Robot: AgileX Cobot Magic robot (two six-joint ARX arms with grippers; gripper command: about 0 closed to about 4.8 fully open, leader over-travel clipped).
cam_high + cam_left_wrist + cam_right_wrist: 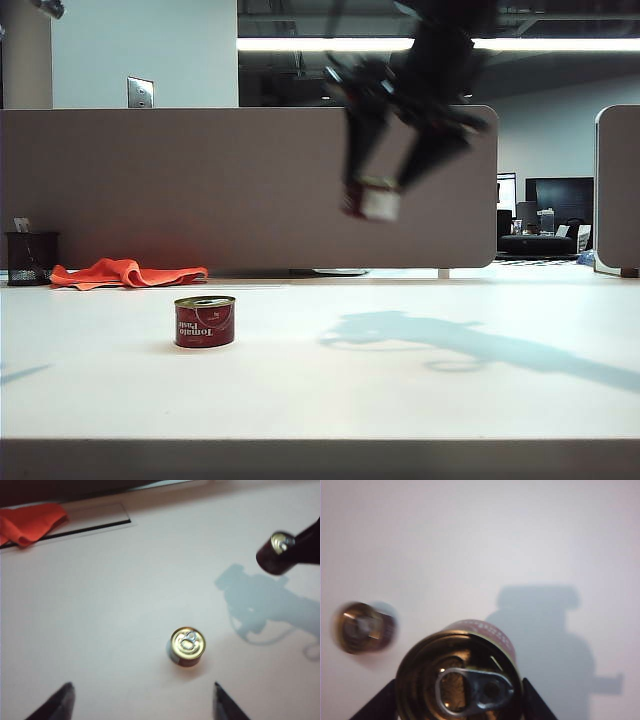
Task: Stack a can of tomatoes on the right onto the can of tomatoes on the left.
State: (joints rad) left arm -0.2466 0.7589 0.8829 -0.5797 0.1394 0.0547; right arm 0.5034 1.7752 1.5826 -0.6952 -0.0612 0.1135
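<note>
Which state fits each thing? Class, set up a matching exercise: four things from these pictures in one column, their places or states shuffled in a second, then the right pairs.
1. left can
2. right can
3. orange cloth
4. left gripper

A. crumpled at the table's far edge
B. open, holding nothing
C. upright on the table
D. held high in the right gripper

Pairs: 1-C, 2-D, 3-A, 4-B

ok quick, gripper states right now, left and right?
Left gripper: open, empty, hovering to the left of the can on the table.
Right gripper: shut on the lifted tomato can, high above the table.
</note>
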